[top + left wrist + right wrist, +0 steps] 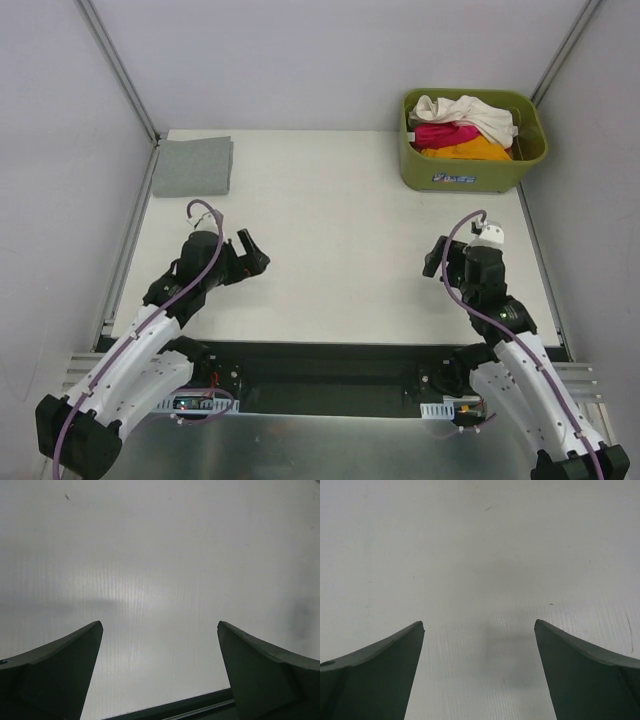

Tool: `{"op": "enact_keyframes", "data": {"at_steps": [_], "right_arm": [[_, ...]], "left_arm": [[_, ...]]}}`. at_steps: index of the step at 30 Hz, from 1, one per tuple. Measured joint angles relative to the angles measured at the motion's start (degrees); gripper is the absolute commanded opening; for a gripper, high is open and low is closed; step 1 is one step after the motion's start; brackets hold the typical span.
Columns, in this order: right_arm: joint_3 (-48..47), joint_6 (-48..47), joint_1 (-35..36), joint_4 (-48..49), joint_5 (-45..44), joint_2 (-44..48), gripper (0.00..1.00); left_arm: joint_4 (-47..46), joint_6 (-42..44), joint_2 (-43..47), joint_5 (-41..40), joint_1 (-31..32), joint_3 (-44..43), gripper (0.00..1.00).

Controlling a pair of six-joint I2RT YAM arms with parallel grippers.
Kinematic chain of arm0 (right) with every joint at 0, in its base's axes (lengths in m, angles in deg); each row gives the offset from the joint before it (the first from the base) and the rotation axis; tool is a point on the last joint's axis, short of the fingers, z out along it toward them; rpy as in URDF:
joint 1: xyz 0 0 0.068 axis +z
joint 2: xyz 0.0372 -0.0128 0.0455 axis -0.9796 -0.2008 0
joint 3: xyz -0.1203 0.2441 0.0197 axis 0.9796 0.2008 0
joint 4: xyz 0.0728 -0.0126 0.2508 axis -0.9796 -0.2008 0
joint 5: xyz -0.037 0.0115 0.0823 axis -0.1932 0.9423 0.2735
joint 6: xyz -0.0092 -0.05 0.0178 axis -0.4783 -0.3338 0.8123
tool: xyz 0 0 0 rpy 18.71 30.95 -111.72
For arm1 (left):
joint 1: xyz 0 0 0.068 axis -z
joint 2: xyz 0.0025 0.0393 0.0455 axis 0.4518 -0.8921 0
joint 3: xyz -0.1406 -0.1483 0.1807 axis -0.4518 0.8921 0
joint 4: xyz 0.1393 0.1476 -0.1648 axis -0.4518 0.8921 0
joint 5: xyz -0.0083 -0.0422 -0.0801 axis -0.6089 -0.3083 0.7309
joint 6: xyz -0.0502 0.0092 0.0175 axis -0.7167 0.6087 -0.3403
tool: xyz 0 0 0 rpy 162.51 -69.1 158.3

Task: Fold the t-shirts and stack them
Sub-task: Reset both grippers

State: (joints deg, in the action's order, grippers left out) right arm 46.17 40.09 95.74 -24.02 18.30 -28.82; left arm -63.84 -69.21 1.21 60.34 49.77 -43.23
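grey t-shirt (193, 166) sits folded flat at the far left corner of the worktop (340, 210). the cream-white shirt (470, 113), magenta-pink shirt (440, 133) and orange shirt (472, 151) are bunched up in the green bin (470, 178) at the far right. left fingers (255, 252) and right fingers (434, 258) are both spread wide with nothing in them, over bare worktop. the shirts look light, floppy and probably tangled, so i'd pinch a raised fold of the cream one on top.

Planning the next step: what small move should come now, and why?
Probably swing the right gripper toward the olive-green bin, over the cream-white t-shirt topping its pile. It and the left gripper hang open and empty, the bin stands on the right, and the grey t-shirt already lies folded.
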Motion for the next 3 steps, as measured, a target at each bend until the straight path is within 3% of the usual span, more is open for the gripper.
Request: {"op": "enact_keyframes", "data": {"at_steps": [3], "right_arm": [[0.0, 0.2, 0.0, 1.64, -0.02, 0.61, 0.97]], "left_arm": [[-0.66, 0.07, -0.55, -1.16, 0.0, -0.11, 0.99]]}}
